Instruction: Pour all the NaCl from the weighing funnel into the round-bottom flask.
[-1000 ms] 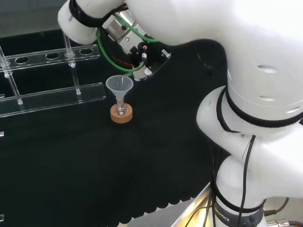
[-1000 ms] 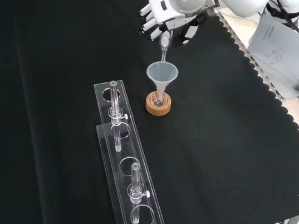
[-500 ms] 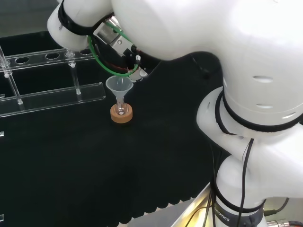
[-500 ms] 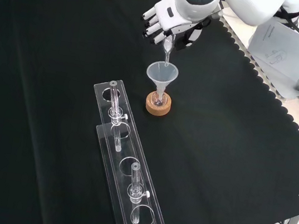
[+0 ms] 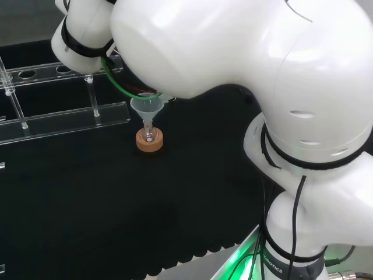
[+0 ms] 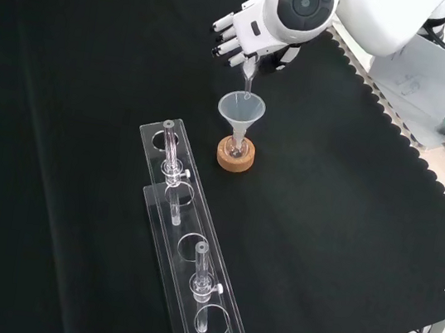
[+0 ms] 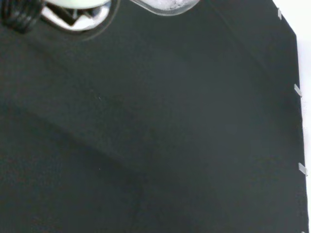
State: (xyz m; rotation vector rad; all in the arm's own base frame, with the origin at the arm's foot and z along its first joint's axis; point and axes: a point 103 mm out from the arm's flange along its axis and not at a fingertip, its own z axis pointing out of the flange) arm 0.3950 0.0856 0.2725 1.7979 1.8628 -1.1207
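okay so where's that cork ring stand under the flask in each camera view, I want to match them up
Head view: the cork ring sits left of centre on the black cloth, in front of the clear rack.
Front view: the cork ring sits at centre, right of the rack, below the hand.
Wrist view: I cannot make it out.
Shared landmark: the clear funnel standing directly above it.

- The hand (image 6: 241, 34) comes in from the top, fingers curled round a slim clear weighing funnel (image 6: 248, 72) tilted spout-down.
- Its tip hangs just over the mouth of a clear plastic funnel (image 6: 241, 111).
- That funnel sits in a small flask (image 6: 236, 145) on a cork ring (image 6: 235, 157).
- One clear rack lies near, lower left, on the black-clothed counter (image 6: 57, 150).
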